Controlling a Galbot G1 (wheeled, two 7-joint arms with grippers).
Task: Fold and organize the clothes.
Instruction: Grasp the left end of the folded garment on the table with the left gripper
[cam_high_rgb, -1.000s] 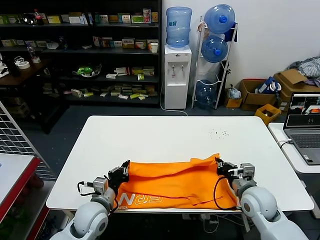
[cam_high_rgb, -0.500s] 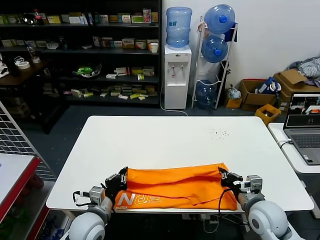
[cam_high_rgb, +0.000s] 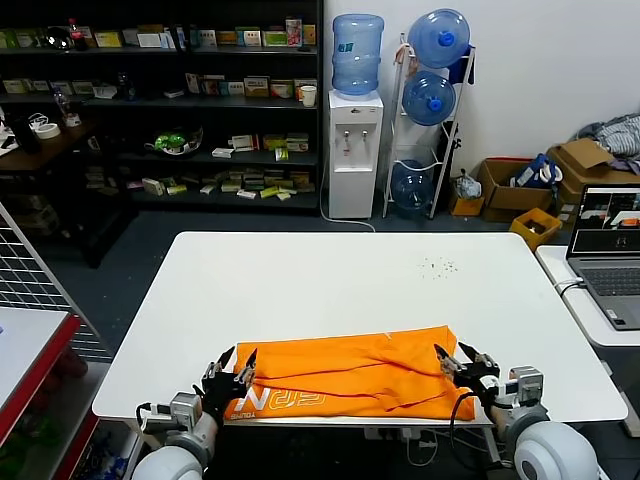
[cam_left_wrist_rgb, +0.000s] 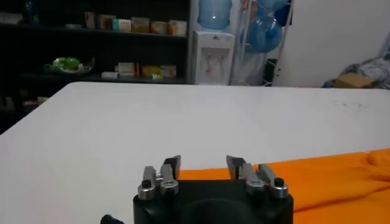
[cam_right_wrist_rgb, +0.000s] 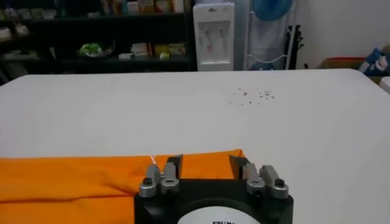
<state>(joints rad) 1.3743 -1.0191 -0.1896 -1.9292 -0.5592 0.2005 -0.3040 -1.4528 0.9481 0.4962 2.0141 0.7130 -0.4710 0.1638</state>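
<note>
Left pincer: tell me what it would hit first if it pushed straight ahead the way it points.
The left pincer, open at the table's near edge, points at the orange T-shirt. It would likely meet the shirt's far-left corner first, then bare white table, though depth is hard to judge.

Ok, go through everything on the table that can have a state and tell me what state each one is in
Orange T-shirt: folded into a long band near the table's front edge, lettering showing, lying free.
Left tool: open, at the shirt's left end, holding nothing.
Right tool: open, at the shirt's right end, holding nothing.
Laptop: lid up, screen lit.
</note>
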